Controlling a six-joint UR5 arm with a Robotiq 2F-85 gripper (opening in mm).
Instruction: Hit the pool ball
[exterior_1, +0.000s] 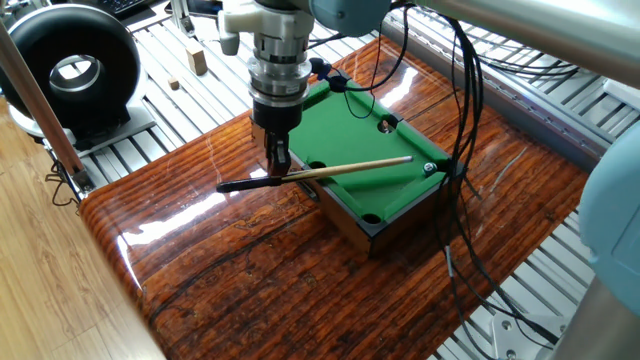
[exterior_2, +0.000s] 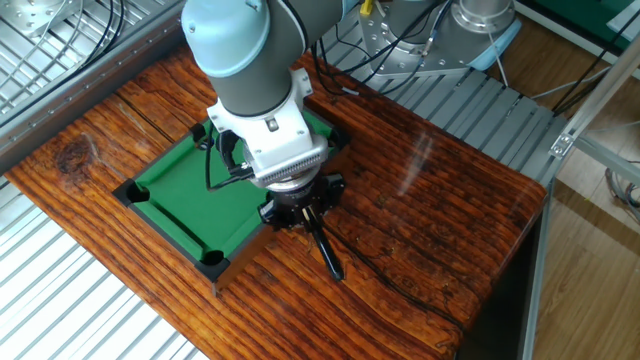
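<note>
So the gripper (exterior_1: 277, 168) is clamped on the cue stick (exterior_1: 345, 169) near its dark butt end, just off the near-left rail of the mini pool table (exterior_1: 352, 118). The cue lies roughly level across the green felt, pale tip pointing toward the right side of the frame.

The pool ball (exterior_1: 430, 168) sits by the right-hand corner pocket, a little past the cue tip, with a clear gap between them. In the other fixed view the arm blocks both tip and ball, so no help there.

My read: this is the wind-up part of the shot, cue cocked and not in contact. The next move needs the tip lined up with the ball first, then a straight push along the cue's own line so the tip meets the ball. Any sideways drift probably just scrapes the rail or misses, since the ball is tiny and hugging the corner.

Surface is a glossy, streaky wooden tabletop (exterior_1: 250, 270) on a ribbed metal bench. There's a round black fan-looking thing (exterior_1: 70, 70) at upper left, loose cables (exterior_1: 462, 130) draped over the table's right end, and wood flooring at the left.
</note>
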